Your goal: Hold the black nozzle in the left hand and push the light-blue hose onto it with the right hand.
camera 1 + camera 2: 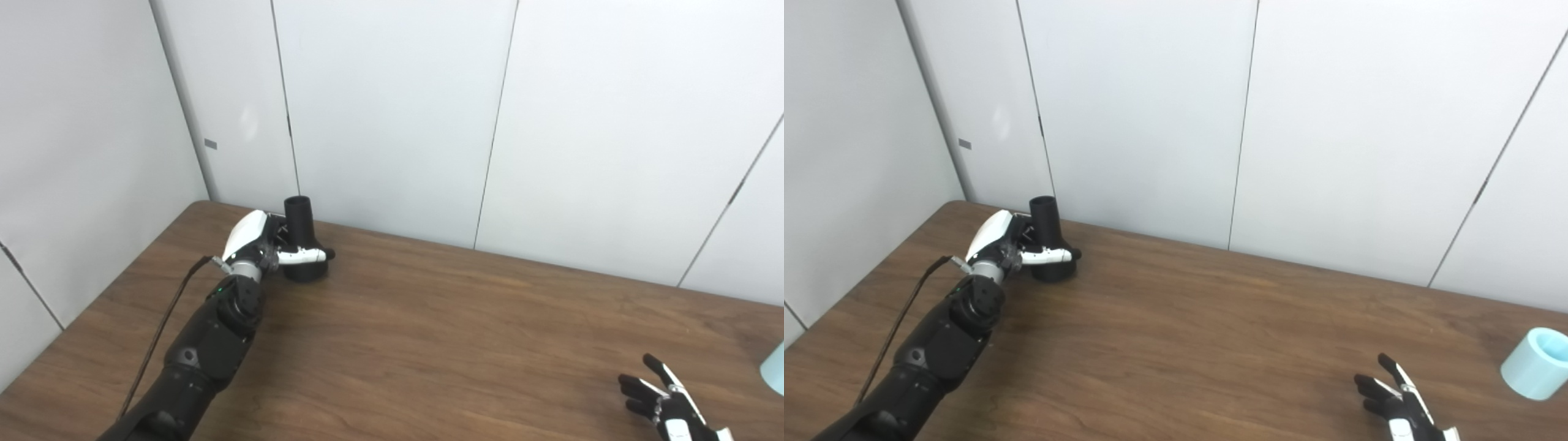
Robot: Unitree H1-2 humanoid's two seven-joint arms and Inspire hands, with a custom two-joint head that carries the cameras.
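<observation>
The black nozzle [302, 242] stands upright on the table near its far left corner, wide end down. My left hand [264, 245] is wrapped around it from the left: the thumb [304, 256] lies across its front and the fingers are hidden behind it. The light-blue hose [1535, 363], a short wide tube, stands on its end at the right of the view with its opening facing up. My right hand [1393, 398] hovers low at the bottom right, open with fingers spread, a short way left of the hose and holding nothing.
The brown wooden table [429, 331] is closed in by white wall panels [392, 110] at the back and left. A black cable [162, 331] runs along my left forearm.
</observation>
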